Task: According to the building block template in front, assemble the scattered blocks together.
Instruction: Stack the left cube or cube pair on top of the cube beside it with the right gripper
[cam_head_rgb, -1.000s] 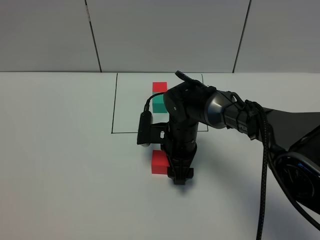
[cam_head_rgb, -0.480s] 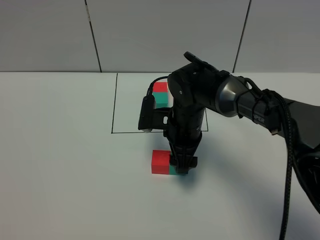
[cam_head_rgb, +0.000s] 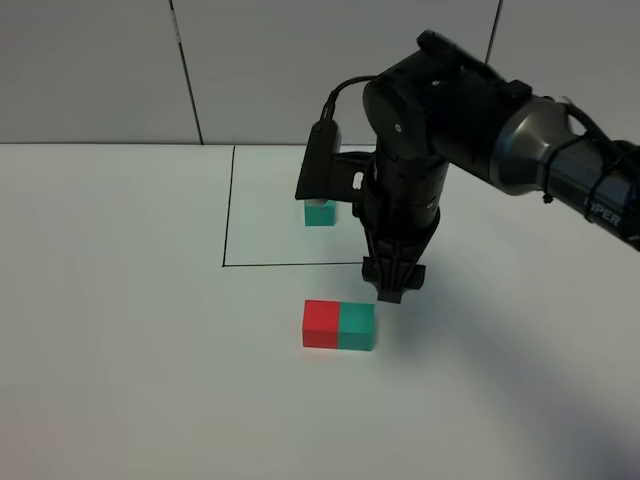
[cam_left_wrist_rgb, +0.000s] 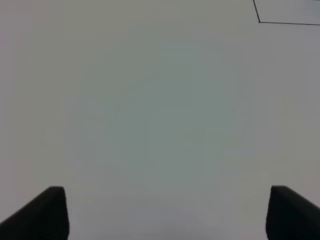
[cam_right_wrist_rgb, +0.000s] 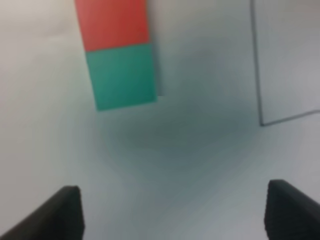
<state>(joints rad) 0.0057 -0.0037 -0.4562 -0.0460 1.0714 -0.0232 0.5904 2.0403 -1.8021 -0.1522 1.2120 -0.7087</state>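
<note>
The white worktop (cam_head_rgb: 120, 350) fills most of the scene, with grey wall panels (cam_head_rgb: 330, 70) behind it. The right arm (cam_head_rgb: 470, 110) comes in from the right and bends down over the near edge of the black rectangle (cam_head_rgb: 228, 205). The right pincer (cam_head_rgb: 391, 292) points downward, jaws spread wide and gripping nothing; it hangs above the worktop, just behind the teal block (cam_head_rgb: 357, 327). The left pincer (cam_left_wrist_rgb: 165, 212) shows only in its wrist view, also wide open and holding nothing. Inside the rectangle, the template's teal cube (cam_head_rgb: 320, 213) is visible; the red one is hidden behind the wrist camera (cam_head_rgb: 318, 165). Outside the rectangle, in front of it, the red block (cam_head_rgb: 321, 324) and teal block lie touching in a row, red on the left
</note>
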